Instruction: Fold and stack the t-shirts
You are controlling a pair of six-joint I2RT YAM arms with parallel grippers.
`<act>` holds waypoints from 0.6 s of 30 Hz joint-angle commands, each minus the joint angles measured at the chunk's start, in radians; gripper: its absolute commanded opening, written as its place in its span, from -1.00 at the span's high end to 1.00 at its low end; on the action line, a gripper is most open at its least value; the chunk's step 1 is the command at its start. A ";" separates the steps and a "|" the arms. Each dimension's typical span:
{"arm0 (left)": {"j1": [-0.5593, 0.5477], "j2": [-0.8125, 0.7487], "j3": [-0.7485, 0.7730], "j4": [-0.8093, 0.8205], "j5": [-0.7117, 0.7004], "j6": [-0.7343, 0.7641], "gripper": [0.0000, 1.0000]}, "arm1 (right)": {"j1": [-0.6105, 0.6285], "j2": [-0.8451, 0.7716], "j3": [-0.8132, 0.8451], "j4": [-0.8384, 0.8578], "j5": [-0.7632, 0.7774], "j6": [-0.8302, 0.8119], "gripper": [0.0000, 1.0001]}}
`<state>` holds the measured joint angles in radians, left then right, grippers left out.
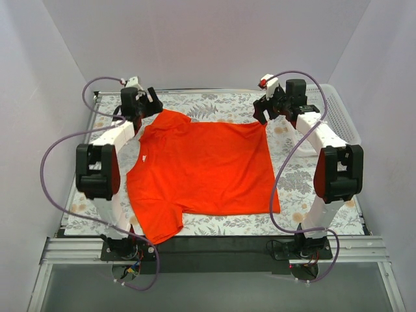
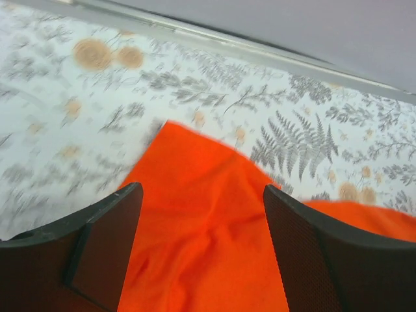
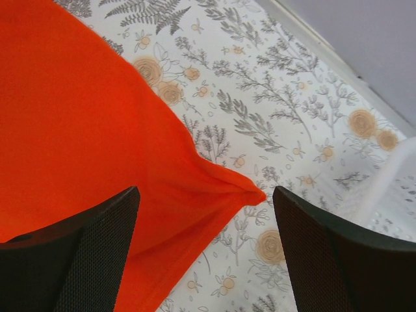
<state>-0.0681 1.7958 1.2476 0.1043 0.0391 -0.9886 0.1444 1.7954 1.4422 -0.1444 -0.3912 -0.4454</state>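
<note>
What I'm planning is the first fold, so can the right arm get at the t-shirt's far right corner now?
Probably yes: the right gripper hangs open over that corner of the t-shirt, with nothing in between them.

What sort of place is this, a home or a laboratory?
Probably a laboratory test cell: bare white walls enclose a floral-covered table, with two robot arms bolted to its metal rail.

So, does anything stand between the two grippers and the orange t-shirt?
Nothing visible does. The left gripper hangs open over the far sleeve of the t-shirt, the right gripper over its far hem corner; below them lie only cloth and floral table cover.
</note>
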 commanded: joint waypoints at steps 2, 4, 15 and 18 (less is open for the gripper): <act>0.004 0.356 0.385 -0.207 0.188 -0.010 -0.36 | 0.000 0.036 0.026 -0.047 -0.109 0.077 -0.49; 0.005 0.419 0.459 -0.212 0.192 -0.007 -0.34 | 0.000 0.035 0.020 -0.049 -0.115 0.080 -0.49; 0.007 0.640 0.691 -0.299 0.145 -0.039 -0.07 | -0.014 0.051 0.014 -0.061 -0.166 0.125 -0.47; 0.007 0.631 0.667 -0.285 0.206 -0.006 0.21 | -0.020 0.061 0.014 -0.064 -0.173 0.132 -0.46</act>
<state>-0.0647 2.4332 1.9110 -0.1600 0.1986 -1.0203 0.1322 1.8416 1.4433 -0.2104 -0.5301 -0.3370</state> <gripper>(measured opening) 0.426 0.733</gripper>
